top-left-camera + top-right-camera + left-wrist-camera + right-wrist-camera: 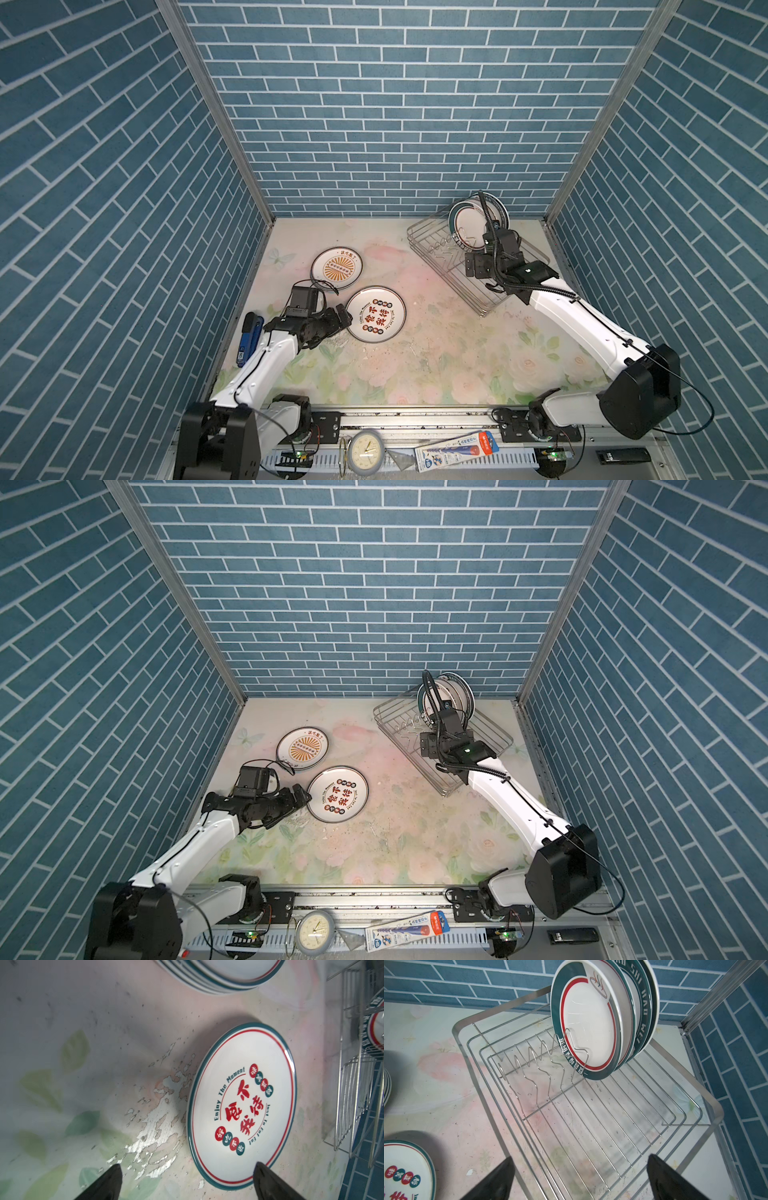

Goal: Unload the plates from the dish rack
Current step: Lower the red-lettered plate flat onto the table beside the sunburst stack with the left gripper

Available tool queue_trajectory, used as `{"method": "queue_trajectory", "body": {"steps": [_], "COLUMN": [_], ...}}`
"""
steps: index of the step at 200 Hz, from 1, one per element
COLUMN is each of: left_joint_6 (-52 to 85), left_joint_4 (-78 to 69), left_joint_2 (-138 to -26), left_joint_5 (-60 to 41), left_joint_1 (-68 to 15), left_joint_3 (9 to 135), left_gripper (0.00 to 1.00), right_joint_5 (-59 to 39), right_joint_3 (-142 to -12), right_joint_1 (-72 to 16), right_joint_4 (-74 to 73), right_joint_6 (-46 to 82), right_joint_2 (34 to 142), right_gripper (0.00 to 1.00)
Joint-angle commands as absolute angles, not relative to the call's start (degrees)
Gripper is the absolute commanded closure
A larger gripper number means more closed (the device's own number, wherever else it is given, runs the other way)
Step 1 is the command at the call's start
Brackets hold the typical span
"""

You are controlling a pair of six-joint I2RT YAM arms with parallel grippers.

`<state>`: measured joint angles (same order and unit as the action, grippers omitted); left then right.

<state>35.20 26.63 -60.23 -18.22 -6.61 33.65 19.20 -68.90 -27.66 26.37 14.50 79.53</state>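
Against the back wall, the rack [500, 1008] holds a few plates [589, 1028] leaning tight together. My right gripper [581, 1158], open and empty, could drag two out together; my left gripper [187, 1167], open too, could clip the red-lettered plate [243, 1105] beside it.

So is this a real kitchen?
Probably a pretend kitchen for robot practice: brick-patterned walls box in a flowery table, robot arms reach over it, and a dish rack holds plates.
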Motion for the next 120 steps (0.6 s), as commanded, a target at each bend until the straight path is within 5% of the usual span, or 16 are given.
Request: {"method": "queue_trajectory", "body": {"steps": [1, 120], "left_joint_6": [33.48, 34.51], "left_joint_4": [31.22, 29.53], "left_joint_2": [-58.74, -56.95], "left_joint_5": [-15.64, -10.47], "left_joint_1": [-6.33, -6.41], "left_joint_3": [37.54, 42.42], "left_gripper": [0.01, 0.01], "right_joint_5": [12.48, 2.99], "right_joint_3": [-76.05, -106.16], "right_joint_1": [-24.17, -14.50], "right_joint_4": [27.45, 36.54], "right_joint_6": [9.26, -5.45], "right_joint_2": [83.59, 111.49], "right_gripper": [0.01, 0.07]}}
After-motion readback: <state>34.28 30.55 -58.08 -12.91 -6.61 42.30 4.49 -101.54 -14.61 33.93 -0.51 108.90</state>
